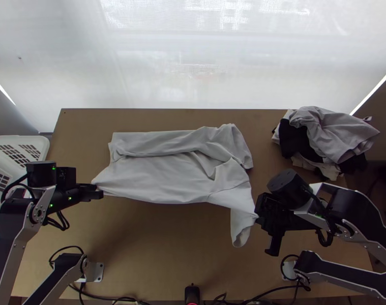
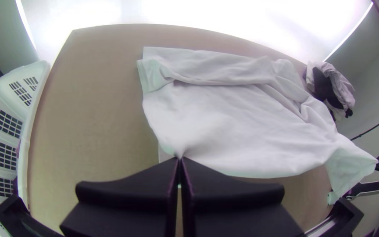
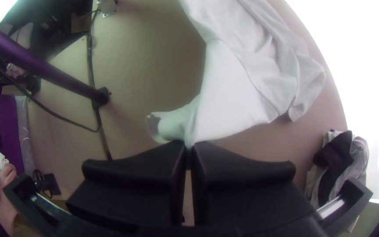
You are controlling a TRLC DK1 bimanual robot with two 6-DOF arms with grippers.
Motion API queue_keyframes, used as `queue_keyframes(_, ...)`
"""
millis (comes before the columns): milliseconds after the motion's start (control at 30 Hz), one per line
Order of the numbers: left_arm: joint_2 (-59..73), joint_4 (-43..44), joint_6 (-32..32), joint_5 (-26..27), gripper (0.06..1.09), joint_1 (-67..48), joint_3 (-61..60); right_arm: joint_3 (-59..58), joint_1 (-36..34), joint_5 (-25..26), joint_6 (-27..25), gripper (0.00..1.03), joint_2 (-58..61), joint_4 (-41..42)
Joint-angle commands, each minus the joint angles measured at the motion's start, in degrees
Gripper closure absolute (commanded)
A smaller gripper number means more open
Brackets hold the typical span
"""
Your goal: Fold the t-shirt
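While one corner of the pale t-shirt [image 1: 167, 178] is pinched tight by the left end effector [image 1: 99, 192], another corner is clenched between the fingers of the right end effector [image 1: 259, 217]. Just beside the right grip, a loose flap is left hanging toward the near side. Between the two grips, the near edge is drawn taut in a shallow curve. Beyond them, the wide middle is spread over the wooden surface [image 1: 157, 244], and the far side is gathered into a long band, rumpled toward its right end. Left of the left end effector, a white slatted basket [image 1: 42, 144] is placed; beyond and to the right of the right end effector, grey and black clothes [image 1: 335, 132] are heaped.
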Motion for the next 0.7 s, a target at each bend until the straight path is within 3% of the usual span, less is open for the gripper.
queue_keyframes(0,-1.1,-2.3,0.1,0.4,1.05,0.3,2.4,6.9,5.0,-0.8,1.3,1.0,2.7,-3.1)
queue_keyframes(333,-2.8,-7.7,0.0,0.4,1.05,1.3,6.0,14.0,9.7,-1.2,2.7,1.0,5.0,-4.2)
queue_keyframes(667,-3.7,-9.0,-0.4,0.4,1.05,2.2,4.7,12.6,8.2,-1.6,3.7,1.0,3.7,-3.6)
